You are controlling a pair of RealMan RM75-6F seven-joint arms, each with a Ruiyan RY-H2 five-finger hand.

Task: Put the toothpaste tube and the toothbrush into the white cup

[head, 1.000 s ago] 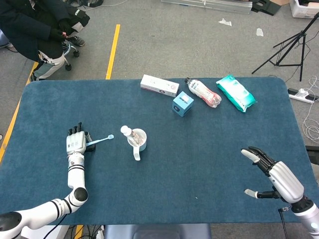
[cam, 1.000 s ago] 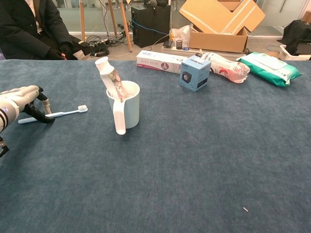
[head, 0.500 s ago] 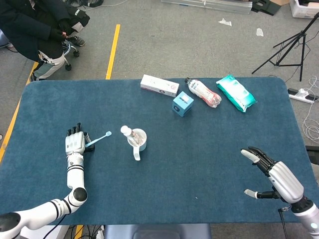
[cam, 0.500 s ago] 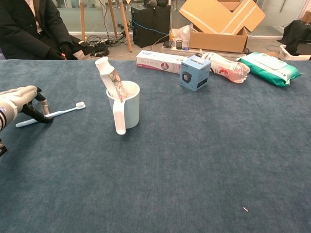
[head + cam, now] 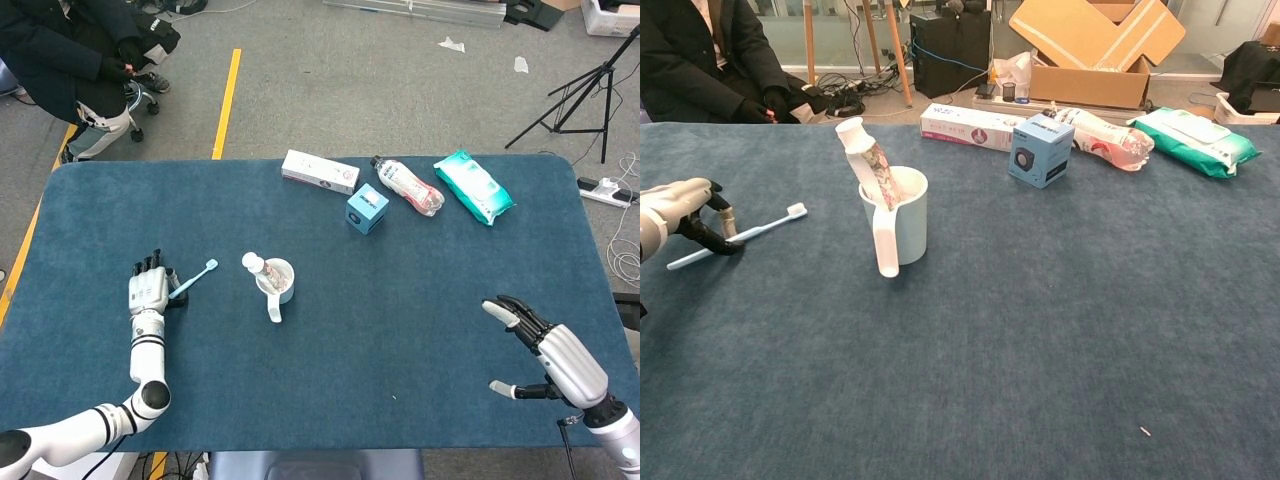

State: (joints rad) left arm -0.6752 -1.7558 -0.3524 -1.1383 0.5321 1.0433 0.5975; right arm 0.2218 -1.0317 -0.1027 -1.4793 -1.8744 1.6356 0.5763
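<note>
The white cup (image 5: 278, 281) (image 5: 902, 222) stands left of the table's middle, its handle toward me. A toothpaste tube (image 5: 262, 272) (image 5: 868, 158) stands in it, cap up, leaning left. My left hand (image 5: 148, 290) (image 5: 678, 206) pinches a light blue toothbrush (image 5: 197, 277) (image 5: 740, 235) by its handle, on the cloth; the bristle end lies toward the cup. My right hand (image 5: 555, 353) hovers open near the table's front right corner, holding nothing; the chest view does not show it.
Along the far edge lie a white carton (image 5: 320, 171), a small blue box (image 5: 367, 208), a plastic bottle (image 5: 407, 185) and a green wipes pack (image 5: 473, 186). A seated person (image 5: 75, 60) is beyond the far left corner. A tripod (image 5: 580, 90) stands at the far right.
My left hand has drawn slightly left and turned the toothbrush, whose bristle end now points more away from me. The right hand, cup and tube have stayed put.
</note>
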